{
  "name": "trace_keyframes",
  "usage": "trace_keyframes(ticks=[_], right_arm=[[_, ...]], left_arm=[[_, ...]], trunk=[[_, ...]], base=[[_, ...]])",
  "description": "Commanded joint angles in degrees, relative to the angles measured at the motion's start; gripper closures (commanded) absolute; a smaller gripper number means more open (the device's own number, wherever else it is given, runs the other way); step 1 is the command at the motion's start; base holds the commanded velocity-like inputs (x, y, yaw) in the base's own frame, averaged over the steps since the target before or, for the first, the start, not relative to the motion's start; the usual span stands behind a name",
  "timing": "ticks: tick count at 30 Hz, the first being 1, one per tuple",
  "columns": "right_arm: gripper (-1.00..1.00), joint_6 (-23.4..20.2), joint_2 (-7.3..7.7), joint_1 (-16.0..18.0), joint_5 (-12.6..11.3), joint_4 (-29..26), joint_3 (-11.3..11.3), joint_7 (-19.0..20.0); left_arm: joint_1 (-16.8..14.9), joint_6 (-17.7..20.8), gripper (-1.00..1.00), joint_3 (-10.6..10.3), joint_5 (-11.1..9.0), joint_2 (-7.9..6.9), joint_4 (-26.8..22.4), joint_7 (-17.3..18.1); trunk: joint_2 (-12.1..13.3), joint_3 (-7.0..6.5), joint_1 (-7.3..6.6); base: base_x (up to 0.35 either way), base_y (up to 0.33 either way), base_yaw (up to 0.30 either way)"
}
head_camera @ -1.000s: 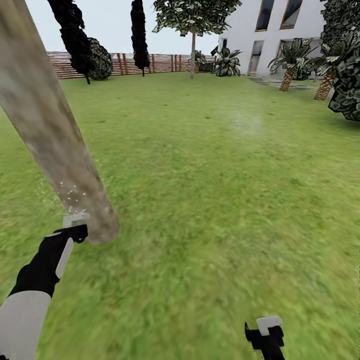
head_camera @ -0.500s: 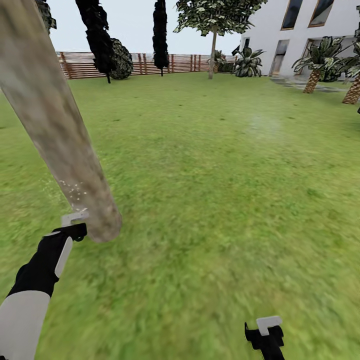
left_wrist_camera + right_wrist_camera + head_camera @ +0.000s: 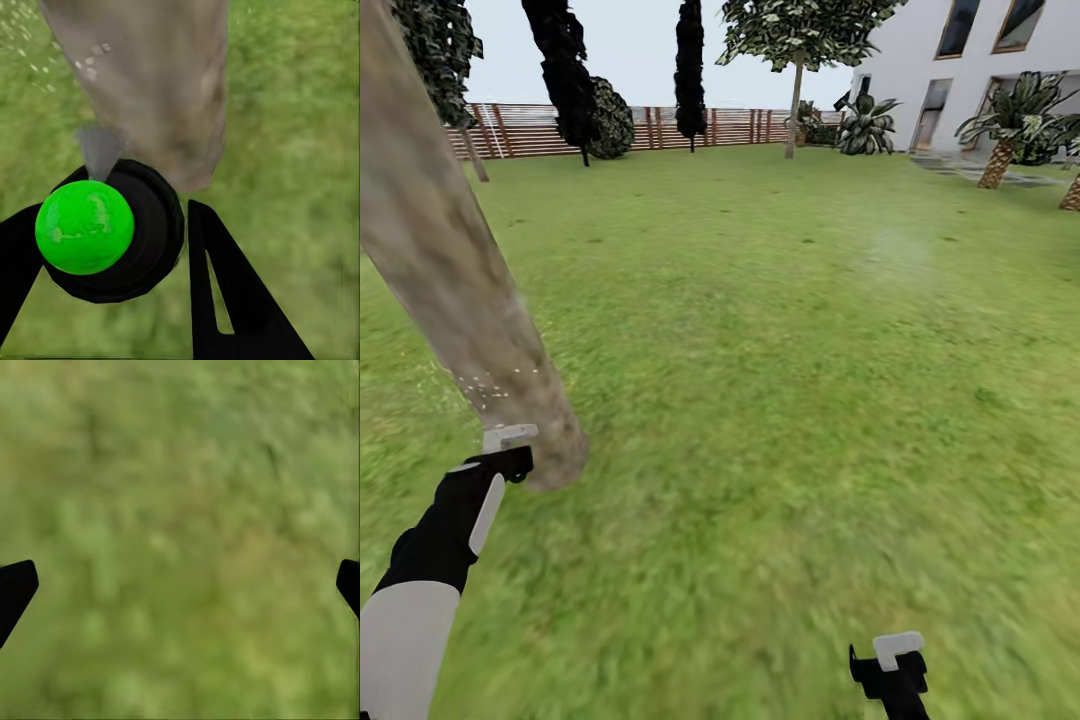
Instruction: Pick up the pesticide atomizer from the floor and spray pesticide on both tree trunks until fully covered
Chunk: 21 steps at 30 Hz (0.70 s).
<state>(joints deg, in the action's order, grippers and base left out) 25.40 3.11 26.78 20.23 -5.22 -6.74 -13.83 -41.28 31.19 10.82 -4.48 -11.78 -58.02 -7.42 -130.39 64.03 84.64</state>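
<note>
Atomizer (image 3: 105, 229) clamped in left tool (image 3: 112, 247), nozzle just beside trunk (image 3: 460, 270) base; white specks (image 3: 485, 385) low on bark. Likely light, rigid, smooth: grip round black body under green cap. Right tool (image 3: 180, 585) apart, empty, over grass (image 3: 810, 400).

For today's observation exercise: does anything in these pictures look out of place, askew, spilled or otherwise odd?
Little stands out. White pesticide specks dot the tree trunk near its base, and a few drift over the grass beside it. The left gripper holds the atomizer close to the trunk. The trunk's lean looks like camera perspective.
</note>
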Motion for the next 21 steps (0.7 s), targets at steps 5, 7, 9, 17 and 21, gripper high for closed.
trace_keyframes(ticks=[5, 7, 9, 17, 21], right_arm=[[-1.0, 0.18, -0.03, 0.02, 0.6, 0.04, -0.46, -0.14], [-1.0, 0.18, -0.03, 0.02, 0.6, 0.04, -0.46, -0.14], [-1.0, 0.18, -0.01, 0.02, 0.6, 0.04, -0.46, -0.14], [-1.0, 0.18, -0.03, 0.02, 0.6, 0.05, -0.46, -0.14], [-1.0, 0.18, -0.03, 0.02, 0.6, 0.1, -0.46, -0.14]], left_arm=[[0.31, -0.16, 1.0, 0.04, -0.38, -0.43, 2.23, -0.61], [0.34, -0.23, 1.0, 0.06, -0.36, -0.63, 3.87, -0.65], [0.33, -0.25, 1.0, 0.1, -0.34, -0.77, 4.61, -0.71], [0.47, -0.59, 1.0, 1.58, -0.26, -0.74, 7.27, -0.69], [0.47, -0.6, 1.0, 1.64, -0.27, -0.57, 7.63, -0.75]], trunk=[[-0.02, 0.05, 0.0], [-0.02, 0.05, 0.0], [-0.02, 0.05, 0.0], [-0.02, 0.05, 0.0], [-0.02, 0.05, 0.0]], base=[[0.139, -0.253, 0.274], [0.142, -0.253, 0.15], [0.151, -0.253, 0.034], [0.167, -0.25, 0.058], [0.205, -0.218, 0.266]])
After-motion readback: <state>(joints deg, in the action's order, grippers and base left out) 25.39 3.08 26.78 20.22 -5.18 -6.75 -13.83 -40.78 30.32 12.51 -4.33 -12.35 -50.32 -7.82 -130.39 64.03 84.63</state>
